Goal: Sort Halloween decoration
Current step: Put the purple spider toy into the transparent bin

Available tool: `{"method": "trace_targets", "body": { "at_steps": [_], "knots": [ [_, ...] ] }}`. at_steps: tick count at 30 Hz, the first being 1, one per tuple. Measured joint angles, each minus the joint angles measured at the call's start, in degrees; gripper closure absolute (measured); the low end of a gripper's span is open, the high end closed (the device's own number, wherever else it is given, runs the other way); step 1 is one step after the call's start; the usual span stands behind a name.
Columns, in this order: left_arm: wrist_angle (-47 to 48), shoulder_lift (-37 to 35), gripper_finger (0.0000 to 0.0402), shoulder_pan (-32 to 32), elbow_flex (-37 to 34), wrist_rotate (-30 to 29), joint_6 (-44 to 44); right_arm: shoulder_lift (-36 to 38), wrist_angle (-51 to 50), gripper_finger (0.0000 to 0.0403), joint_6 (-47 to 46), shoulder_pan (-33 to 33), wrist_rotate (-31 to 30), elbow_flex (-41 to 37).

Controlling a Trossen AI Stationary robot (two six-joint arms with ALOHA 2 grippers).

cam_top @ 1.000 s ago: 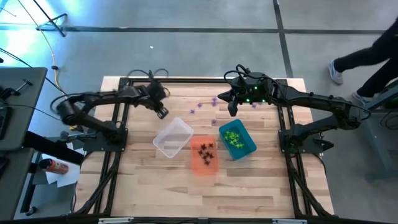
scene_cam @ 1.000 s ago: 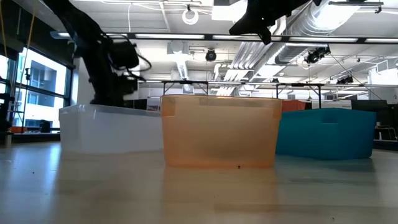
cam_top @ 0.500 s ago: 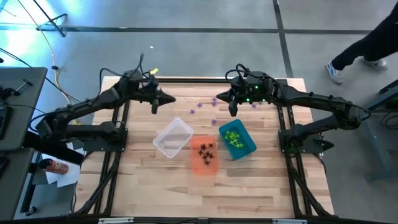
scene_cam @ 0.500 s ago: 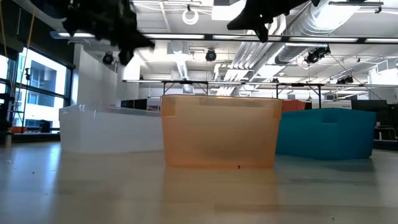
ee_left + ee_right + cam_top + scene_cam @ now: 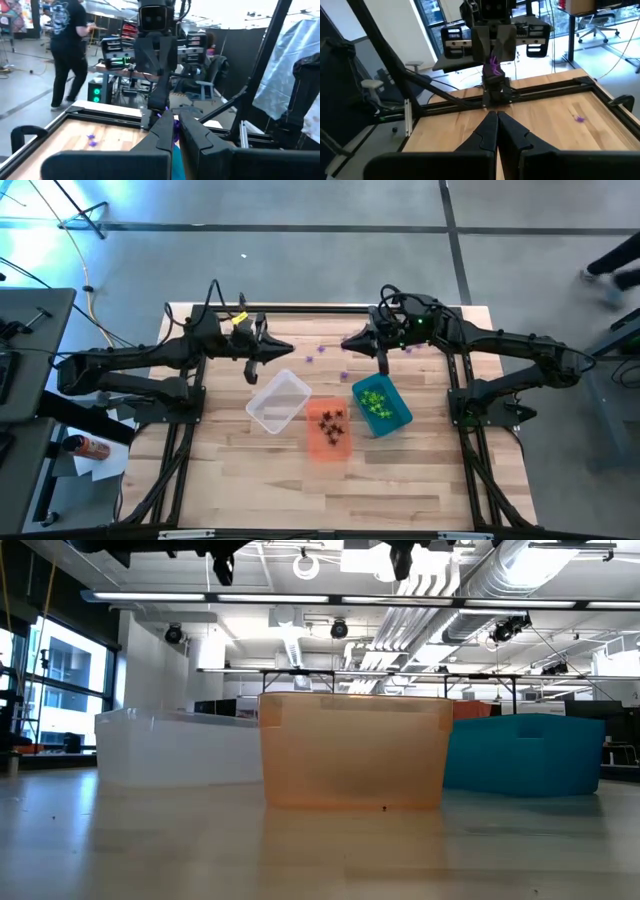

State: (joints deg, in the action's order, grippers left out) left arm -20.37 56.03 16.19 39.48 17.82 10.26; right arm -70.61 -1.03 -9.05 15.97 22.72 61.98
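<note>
A: High view: left gripper [image 5: 283, 351] left of centre, above the upper corner of the clear bin [image 5: 278, 402]. Right gripper [image 5: 350, 342] just right of centre, tip aimed back at it. Loose purple trinkets [image 5: 322, 349] scattered on the table [image 5: 230, 470] between and around the two, upper middle of frame. Black trinkets [image 5: 330, 420] in the orange bin [image 5: 328, 444], green trinkets [image 5: 375, 402] in the teal bin [image 5: 400, 416]

B: Low view?

A: Just three bin walls in a row: clear left, orange centre, teal right. No trinkets visible. Dark arm parts along the top edge, fingers unreadable there

B: Left wrist?

A: Left fingers clamped on a purple trinket [image 5: 173, 134], pinched across the body. Two more purple ones lying on the boards farther off. Person [image 5: 67, 50] walking in the room behind

B: Right wrist?

A: Right fingers pressed together, nothing seen between them. Same held piece visible across the table in the left gripper. One stray purple piece on the wood beyond

B: Handling?

A: Probably near weightless, stiff, spiky, slick plastic. Likely to flick out of a pinch or snag a leg on a pad. Best taken across the central body, tips low to the wood, light squeeze. Drop from low over the bin, could bounce
</note>
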Motion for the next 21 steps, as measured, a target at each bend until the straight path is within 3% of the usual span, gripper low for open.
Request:
{"method": "trace_targets", "body": {
  "at_steps": [7,13,18,21],
  "knots": [
    [1.9,0.0,0.0401,-0.1,0.3,-0.7,4.9,0.0,0.0,0.0403,0.1,0.2,0.4,0.0],
    [31.6,1.4,0.0401,-2.2,7.3,-4.2,8.9,0.0,-4.4,0.0403,0.5,0.2,-0.2,0.0],
    [47.9,3.2,0.0401,-7.7,8.0,-6.1,9.6,0.0,-9.9,0.0403,1.6,0.6,-0.6,0.0],
    [52.8,5.7,0.0401,-11.2,7.9,-6.8,7.1,0.0,-12.3,0.0403,1.6,1.3,-3.0,0.0]
  ]
}}
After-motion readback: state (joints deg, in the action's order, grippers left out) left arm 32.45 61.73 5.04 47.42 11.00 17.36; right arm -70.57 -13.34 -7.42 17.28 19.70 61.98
